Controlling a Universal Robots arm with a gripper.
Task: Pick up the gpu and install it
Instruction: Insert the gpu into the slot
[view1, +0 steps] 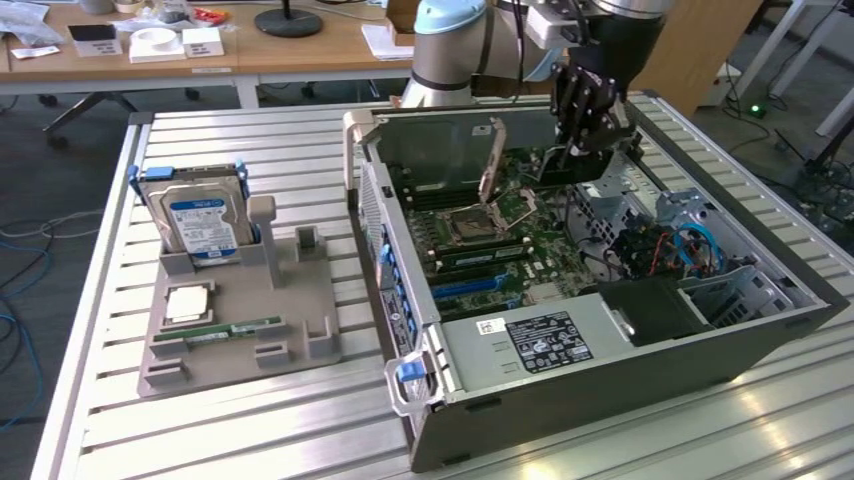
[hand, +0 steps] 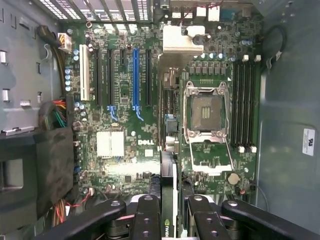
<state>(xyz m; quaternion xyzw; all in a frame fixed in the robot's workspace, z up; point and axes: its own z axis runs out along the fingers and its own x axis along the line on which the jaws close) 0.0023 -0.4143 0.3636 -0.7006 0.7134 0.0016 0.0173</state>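
My gripper (view1: 585, 118) hangs over the open computer case (view1: 747, 330), above the back part of the motherboard (view1: 514, 240). It is shut on the gpu (view1: 558, 168), a dark card hanging below the fingers. In the wrist view the gpu (hand: 168, 165) is seen edge-on, black with a green logo near the fingers (hand: 147, 215), and its pale metal bracket (hand: 181, 40) points toward the case's rear grille. The card runs between the expansion slots, one of them blue (hand: 135, 75), and the open CPU socket (hand: 205, 112). It floats above the board, not seated.
A grey holder (view1: 240, 335) at the exterior view's left carries the silver hard drive (view1: 200, 220), a CPU (view1: 190, 302) and a green RAM stick (view1: 220, 332). Inside the case are cables (view1: 667, 250), RAM slots (hand: 244, 100) and a black power supply shroud (hand: 30, 165).
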